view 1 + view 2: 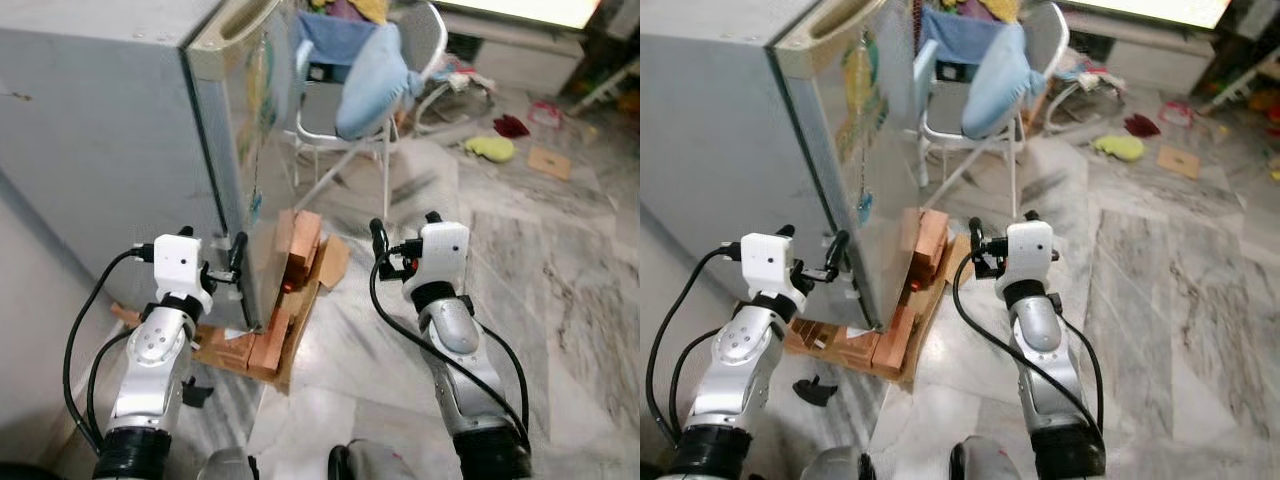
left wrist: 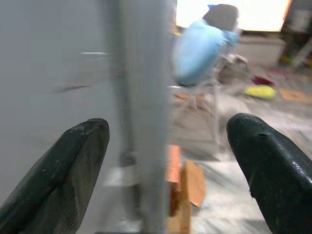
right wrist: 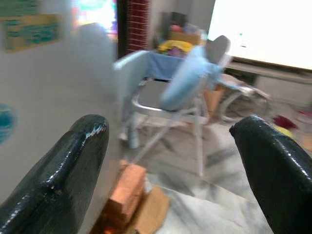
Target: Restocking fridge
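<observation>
The grey fridge [image 1: 100, 150] stands at the left with its door [image 1: 258, 150] shut, its front corner turned toward me. My left gripper [image 1: 228, 262] is open low at that corner. In the left wrist view the door's edge [image 2: 141, 97] runs up between the two spread fingers of the left gripper [image 2: 168, 126]. Out in front of the door, to the right of the corner and apart from the fridge, my right gripper [image 1: 405, 226] is open over the floor. The right wrist view has the right gripper [image 3: 169, 124] empty, with the door face [image 3: 44, 97] beside it.
The fridge rests on orange bricks [image 1: 303, 240] and flattened cardboard [image 1: 333, 262]. A folding chair [image 1: 330, 140] with a light blue cushion [image 1: 375, 80] stands just beyond the door. Yellow cloth [image 1: 490, 148] and other clutter lie on the marble floor [image 1: 560, 280]. A wall [image 1: 30, 330] runs along the left.
</observation>
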### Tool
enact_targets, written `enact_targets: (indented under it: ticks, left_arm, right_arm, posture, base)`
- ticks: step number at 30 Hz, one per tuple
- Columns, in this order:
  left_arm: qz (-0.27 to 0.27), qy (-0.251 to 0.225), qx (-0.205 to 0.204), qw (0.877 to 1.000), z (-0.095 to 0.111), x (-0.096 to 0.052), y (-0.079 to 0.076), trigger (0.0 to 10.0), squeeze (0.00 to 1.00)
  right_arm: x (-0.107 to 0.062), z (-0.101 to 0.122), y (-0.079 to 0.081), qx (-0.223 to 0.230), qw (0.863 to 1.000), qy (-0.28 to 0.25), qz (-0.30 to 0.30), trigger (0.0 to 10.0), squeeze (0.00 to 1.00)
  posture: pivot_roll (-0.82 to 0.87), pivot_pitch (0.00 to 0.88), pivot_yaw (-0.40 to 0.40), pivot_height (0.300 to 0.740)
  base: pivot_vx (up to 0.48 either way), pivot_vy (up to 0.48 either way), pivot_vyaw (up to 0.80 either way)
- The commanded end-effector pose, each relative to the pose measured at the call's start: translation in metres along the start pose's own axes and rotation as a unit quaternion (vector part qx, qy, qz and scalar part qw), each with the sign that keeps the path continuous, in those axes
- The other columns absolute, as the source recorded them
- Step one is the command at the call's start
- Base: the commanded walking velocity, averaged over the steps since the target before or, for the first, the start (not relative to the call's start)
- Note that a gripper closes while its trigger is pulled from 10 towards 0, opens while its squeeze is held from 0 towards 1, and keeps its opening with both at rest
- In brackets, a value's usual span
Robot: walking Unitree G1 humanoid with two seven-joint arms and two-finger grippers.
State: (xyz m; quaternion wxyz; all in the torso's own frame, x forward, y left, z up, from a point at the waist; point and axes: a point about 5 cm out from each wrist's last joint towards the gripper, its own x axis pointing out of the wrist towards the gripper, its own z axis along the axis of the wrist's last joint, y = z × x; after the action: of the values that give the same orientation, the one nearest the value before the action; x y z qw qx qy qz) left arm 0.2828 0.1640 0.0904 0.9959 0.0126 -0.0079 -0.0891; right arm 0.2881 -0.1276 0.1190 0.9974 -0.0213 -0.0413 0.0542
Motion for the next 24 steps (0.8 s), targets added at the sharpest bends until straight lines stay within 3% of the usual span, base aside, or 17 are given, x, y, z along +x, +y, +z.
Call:
enact_targets:
  ticks: [1, 20, 24]
  left_arm:
    - [-0.015, 0.002, -0.004, 1.0, 0.0, 0.001, -0.008, 10.0, 0.0]
    - [0.002, -0.013, -0.003, 1.0, 0.007, 0.016, -0.003, 10.0, 0.0]
    - [-0.001, -0.015, 0.002, 1.0, 0.009, 0.027, -0.002, 10.0, 0.0]
  right_arm:
    - [-0.003, -0.005, -0.009, -0.003, 1.0, 0.01, -0.015, 10.0, 0.0]
    - [-0.023, -0.009, -0.017, 0.005, 0.999, 0.03, -0.018, 10.0, 0.0]
    - [-0.035, -0.014, -0.02, 0.002, 0.998, 0.051, -0.023, 10.0, 0.0]
  posture:
    - [0.01, 0.073, -0.033, 0.74]
    - [-0.03, 0.095, -0.032, 0.74]
    - [-0.06, 0.106, -0.032, 0.74]
  base:
    - [0.0, 0.0, -0.8]
    - [0.0, 0.0, -0.02]
    - [0.0, 0.0, -0.13]
